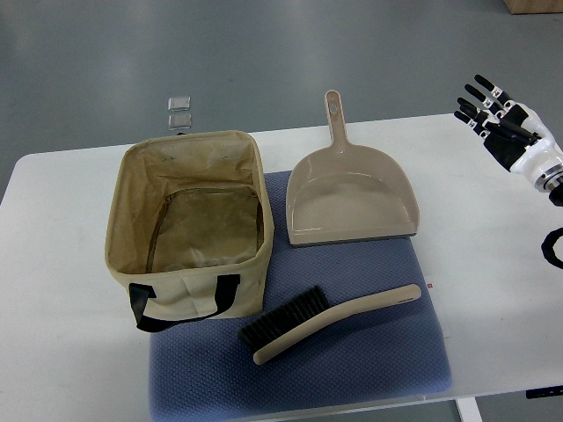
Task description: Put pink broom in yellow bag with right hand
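Right hand (pixel 493 114) empty, fingers spread, far from broom (pixel 330 321); grasp the handle mid-length, lift level, drop into bag (pixel 189 233).

pale yellow bag (pixel 189 230) with black handle, beige-pink broom (pixel 330 321) with dark bristles, beige-pink dustpan (pixel 350 198), blue mat (pixel 369 352), white table (pixel 493 290).

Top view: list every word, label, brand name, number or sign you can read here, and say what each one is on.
No readable text anywhere in this view.
Yellow bag: no print visible on walls or black handle.
Broom and dustpan: plain, no brand visible.
Right hand: no markings legible.
Blue mat: a tiny red mark at its right edge, too small to read.
Two small clear squares on the floor: unmarked as far as visible.
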